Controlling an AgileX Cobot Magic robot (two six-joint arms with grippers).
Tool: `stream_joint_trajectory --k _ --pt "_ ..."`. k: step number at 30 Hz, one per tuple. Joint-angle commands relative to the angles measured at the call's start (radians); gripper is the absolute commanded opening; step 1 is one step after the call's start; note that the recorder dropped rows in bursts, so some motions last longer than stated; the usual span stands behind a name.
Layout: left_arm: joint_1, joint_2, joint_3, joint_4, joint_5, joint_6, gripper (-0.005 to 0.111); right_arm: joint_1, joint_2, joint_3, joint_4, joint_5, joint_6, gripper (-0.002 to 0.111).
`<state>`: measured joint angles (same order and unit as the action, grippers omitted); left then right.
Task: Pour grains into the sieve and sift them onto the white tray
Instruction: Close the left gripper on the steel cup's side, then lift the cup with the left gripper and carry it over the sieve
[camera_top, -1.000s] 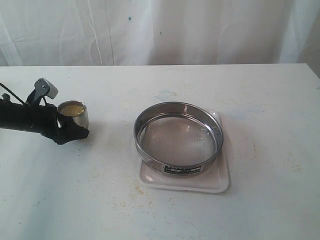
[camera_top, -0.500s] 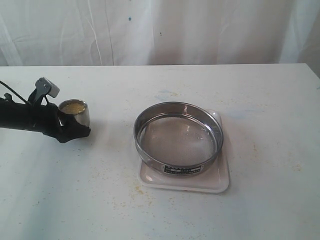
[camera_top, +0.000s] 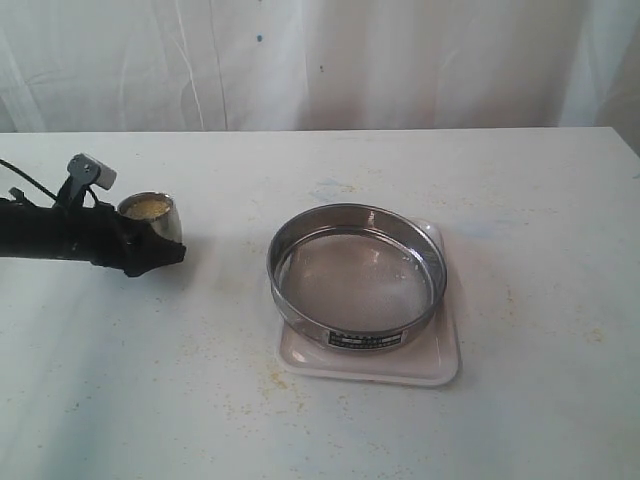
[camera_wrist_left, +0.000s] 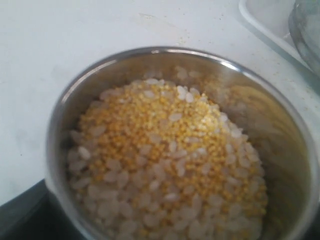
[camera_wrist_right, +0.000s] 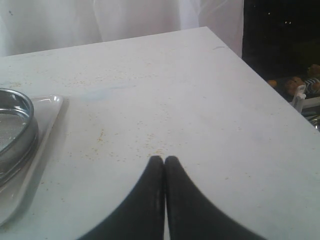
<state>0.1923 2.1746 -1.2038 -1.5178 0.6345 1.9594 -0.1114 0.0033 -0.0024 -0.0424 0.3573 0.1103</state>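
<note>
Moved since a second ago: steel cup (camera_top: 152, 215), only very slightly, still on the left of the table (camera_top: 520, 200); sieve and tray unchanged.

Item, grains (camera_top: 147, 207): all in the cup, none yet on the mesh. Golden-yellow bits mixed with paler, larger ones, heaped near the brim.

Item, left gripper (camera_top: 150, 245): fingers clasped round the cup's lower wall, cup upright.

Item, sieve (camera_top: 300, 318): round steel ring, mesh bare, seated on the white tray (camera_top: 440, 365), well apart from the cup, toward the middle of the table.

Item, right gripper (camera_wrist_right: 164, 162): fingers pressed together on nothing, low over bare table beyond the tray.

Step in hand, as I judge it: carrying the cup toward the pour. Next move calls for travel across to above the mesh, cup kept level, then a slow tilt inside the ring.

Views: left wrist view alone shows the two kinds of grain (camera_wrist_left: 170, 165) apart; exterior view gives only a yellow patch. Right wrist view alone shows the right gripper, absent from the exterior view.
</note>
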Motion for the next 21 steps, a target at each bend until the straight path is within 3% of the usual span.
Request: stream_joint_trajectory --k 1,8,21 --pt "-0.005 0.045 -0.008 0.036 -0.073 0.152 0.0 0.002 -0.003 0.002 -0.007 -0.006 -0.001 0.0" --pt "-0.005 0.045 -0.083 -0.042 0.041 0.152 0.0 0.002 -0.003 0.002 -0.007 -0.006 -0.001 0.0" --pt "-0.005 0.045 -0.172 -0.053 0.124 0.152 0.0 0.002 -0.003 0.002 -0.007 -0.006 -0.001 0.0"
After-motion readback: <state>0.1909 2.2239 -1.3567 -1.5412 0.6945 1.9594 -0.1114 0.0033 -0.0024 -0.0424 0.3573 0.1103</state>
